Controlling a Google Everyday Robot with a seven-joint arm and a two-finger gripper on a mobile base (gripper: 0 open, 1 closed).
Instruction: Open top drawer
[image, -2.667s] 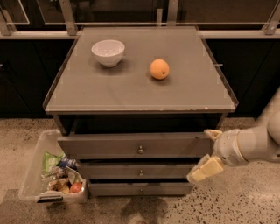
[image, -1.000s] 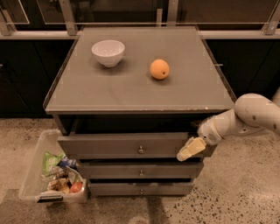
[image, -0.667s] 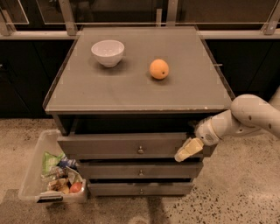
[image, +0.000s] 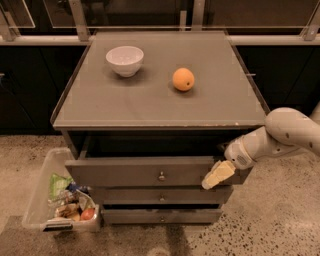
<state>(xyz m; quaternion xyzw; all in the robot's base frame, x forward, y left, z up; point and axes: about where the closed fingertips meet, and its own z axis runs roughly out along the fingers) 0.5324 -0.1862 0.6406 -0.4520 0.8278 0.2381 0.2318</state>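
Observation:
The grey cabinet has three drawers. The top drawer (image: 125, 172) is the widest, with a small round knob (image: 161, 176) at its centre. Its front stands a little forward of the cabinet, with a dark gap above it under the tabletop. My gripper (image: 218, 175) is at the right end of the top drawer's front, to the right of the knob and touching or nearly touching the panel. The white arm (image: 280, 132) reaches in from the right. The two narrower drawers (image: 160, 196) sit below.
A white bowl (image: 125, 60) and an orange (image: 183, 79) rest on the cabinet's top (image: 150, 105). A clear plastic bin (image: 37, 200) with packets and several small items stands on the floor at the left. Dark cupboards run behind the cabinet. The floor is speckled.
My gripper has moved left from beside the cabinet to the right end of the top drawer's front. The drawer front has come out a little. Bowl and orange have not moved.

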